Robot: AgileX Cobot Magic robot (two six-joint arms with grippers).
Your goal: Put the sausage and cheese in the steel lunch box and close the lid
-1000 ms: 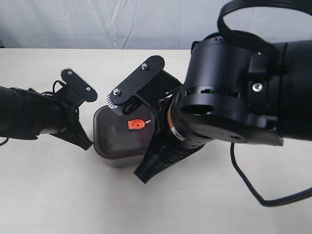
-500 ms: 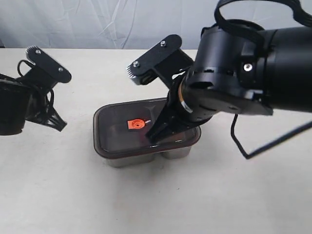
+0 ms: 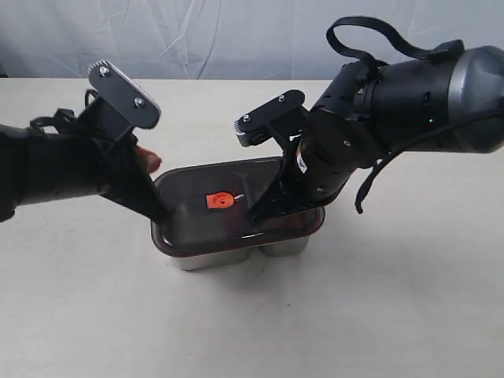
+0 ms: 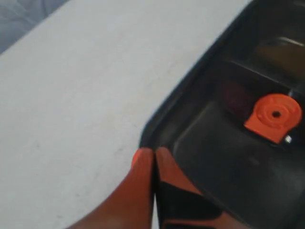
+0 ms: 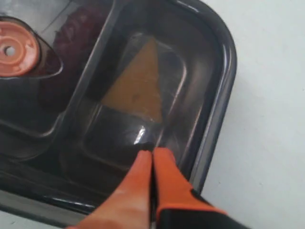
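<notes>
The steel lunch box sits mid-table with the dark translucent lid on top and the orange valve tab at its centre. Through the lid the yellow-orange cheese shows in the small compartment and the dark red sausage in the large one. My left gripper is shut, its tips in the air above the lid's left corner rim. My right gripper is shut too, its tips touching the lid over the cheese compartment.
The pale tabletop surrounds the box on all sides. A wrinkled white backdrop runs along the far edge. The right arm's black cable loops above its wrist.
My left gripper swung in from the far left to above the lid's left corner. The right arm drew back and lower, its tips coming down to the lid. Both stayed shut.
</notes>
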